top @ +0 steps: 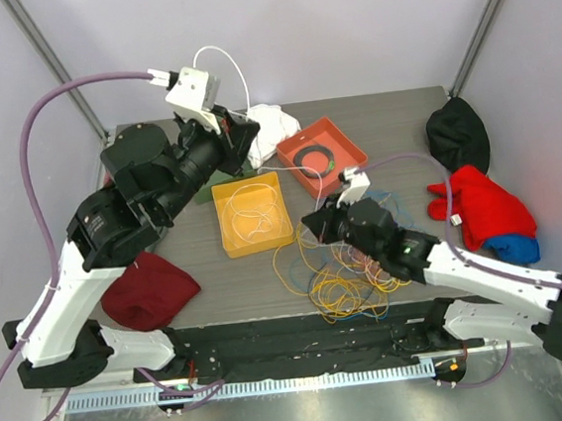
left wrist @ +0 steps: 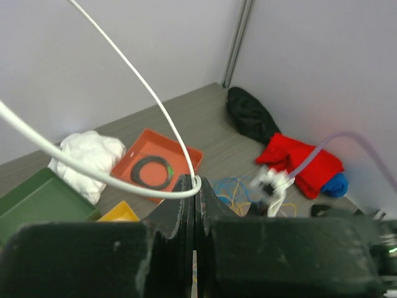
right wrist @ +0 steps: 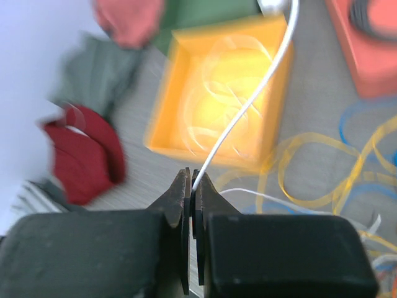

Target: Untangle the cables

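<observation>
Loops (top: 253,211) in yellow tray (top: 224,222), coil (top: 313,158) in orange tray (top: 345,141), left tool (left wrist: 195,186) and right tool (right wrist: 191,180) clamping white cable (right wrist: 248,105)

Loose stringy cables (top: 346,284) are mostly yellow, some blue, plus one thin white cable (right wrist: 236,124). Square plastic tray (top: 273,233) is yellow, the other square tray (top: 344,143) orange-red. Flat table (top: 228,285) is grey wood-grain.

My left arm (top: 112,217): white lower shell, bulky black joints above it.
My right arm (top: 466,272): the same white and black, with a small green light (top: 405,249).
My hose (top: 29,125): lilac, thick, smooth.
My wrist camera box (top: 193,88): white, angular.
My left gripper (left wrist: 194,183): matte black, scuffed wedge fingers.
My right gripper (right wrist: 191,177): black too, blocky body.
</observation>
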